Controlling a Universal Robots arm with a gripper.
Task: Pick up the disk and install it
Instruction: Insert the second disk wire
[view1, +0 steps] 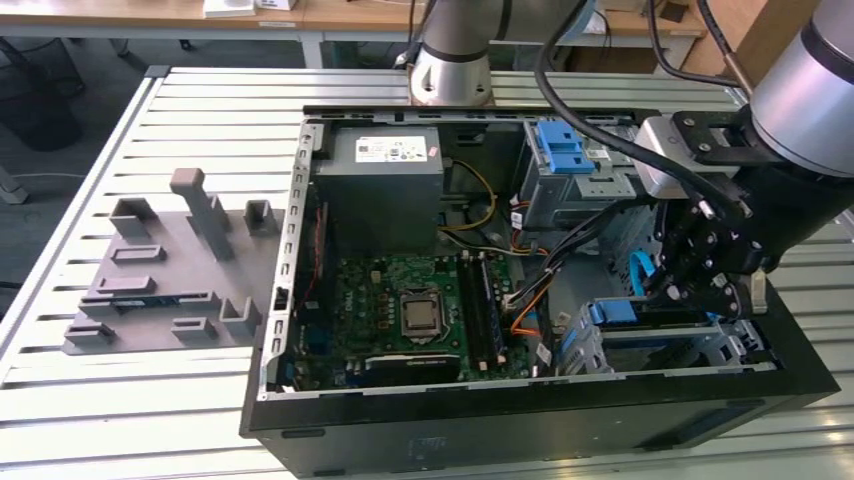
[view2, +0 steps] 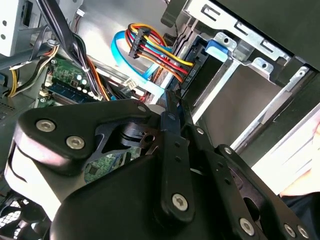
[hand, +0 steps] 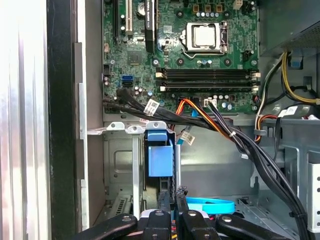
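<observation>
My gripper's black linkage sits closest to the lens in the second wrist view, its bolted arms converging on two fingers pressed close together, with no gap I can make out between the tips. In the first wrist view the same fingertips meet just below a blue plastic tab at the end of the disk, which stands on edge in the metal drive cage. I cannot tell whether the tips pinch the carrier or merely touch it.

From the exterior view, I see the gripper lowered inside the open computer case, at the corner on the exterior view's right, directly over the disk, whose blue carrier shows in the cage there. A blue data cable and a bundle of red, yellow and black power wires hang beside the cage in the second wrist view.

The motherboard with its processor socket lies across the case floor, and a grey power supply box sits at the far end. A second blue bracket rests on the upper drive bay. A grey fixture plate lies on the slatted table right beside the case, on the exterior view's left.
</observation>
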